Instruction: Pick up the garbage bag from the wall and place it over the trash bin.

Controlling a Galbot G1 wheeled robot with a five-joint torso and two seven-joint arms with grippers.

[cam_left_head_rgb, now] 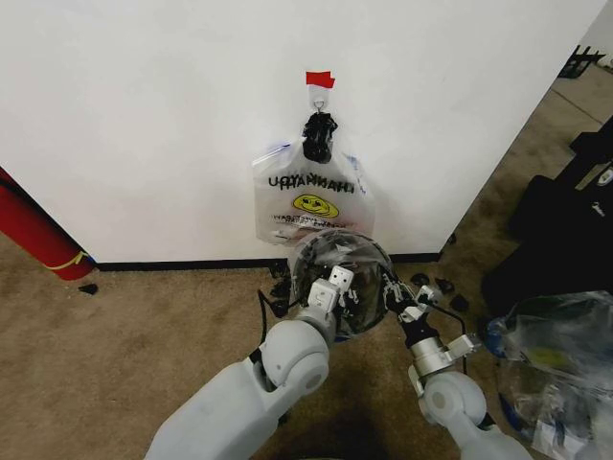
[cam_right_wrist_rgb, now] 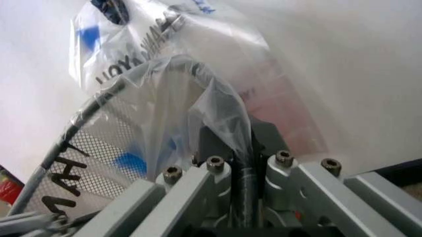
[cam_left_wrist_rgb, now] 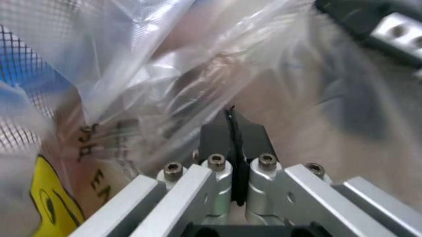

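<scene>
A flat bundle of bags (cam_left_head_rgb: 308,199) hangs by a black clip (cam_left_head_rgb: 319,134) on the wall (cam_left_head_rgb: 144,115) at twelve o'clock. Just below, the garbage bag (cam_left_head_rgb: 356,261) drapes the trash bin (cam_left_head_rgb: 330,251), flanked by the left gripper (cam_left_head_rgb: 324,290) and right gripper (cam_left_head_rgb: 400,297).

Bin (cam_left_head_rgb: 340,287): base and lower wall hidden behind both arms and the bag film (cam_left_head_rgb: 330,251) over it. Left gripper (cam_left_head_rgb: 356,287): tips masked by film in the head view. Fine print on the wall bundle (cam_left_head_rgb: 308,206) under the clip: too small to read. Red cylinder (cam_left_head_rgb: 34,235): cut off by the left edge. Clear sack (cam_left_head_rgb: 551,355): cut off at the right edge, contents indistinct.
</scene>
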